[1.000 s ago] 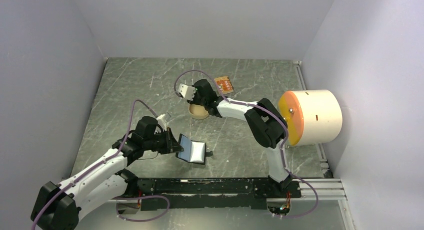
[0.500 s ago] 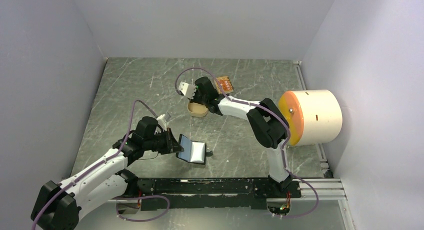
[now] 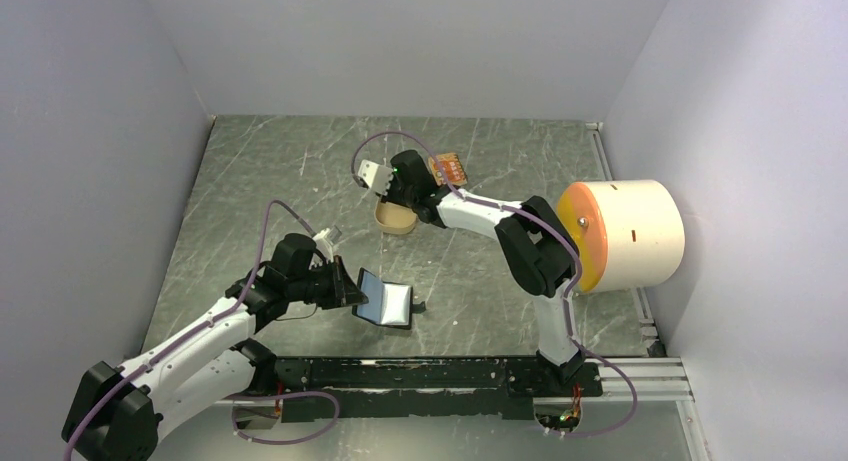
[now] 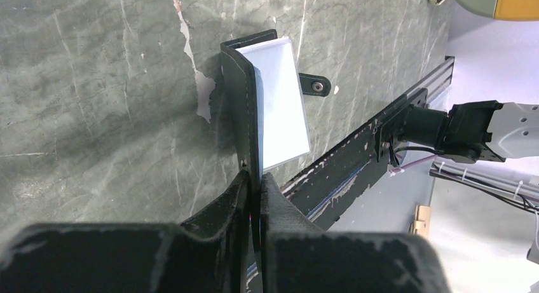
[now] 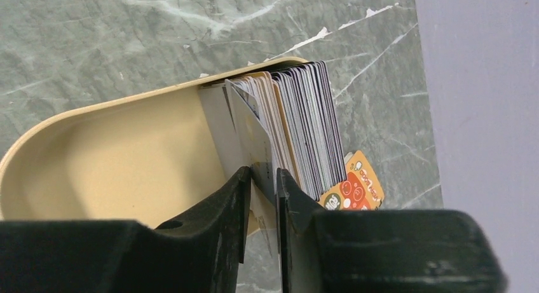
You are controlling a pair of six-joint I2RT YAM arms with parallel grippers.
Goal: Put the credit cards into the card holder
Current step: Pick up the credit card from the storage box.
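The black card holder [image 3: 385,304] stands open near the front middle of the table, pale blue lining showing. My left gripper [image 3: 347,289] is shut on its upright black flap [image 4: 244,102]; the inner pocket [image 4: 283,102] and snap tab [image 4: 316,85] face right. My right gripper [image 3: 403,203] reaches down into the tan tin [image 3: 393,219]. In the right wrist view my right gripper [image 5: 262,175] is closing on a pale grey card [image 5: 245,137] at the front of a stack of several cards [image 5: 302,124] standing in the tin [image 5: 127,153]. An orange card [image 3: 447,168] lies flat behind the tin and shows in the right wrist view [image 5: 353,190].
A large cream cylinder with an orange face [image 3: 625,234] lies at the right edge. A black rail [image 3: 440,373] runs along the near edge. Grey walls close in on the left, back and right.
My right gripper has closed further. The left arm and the card holder have not moved.
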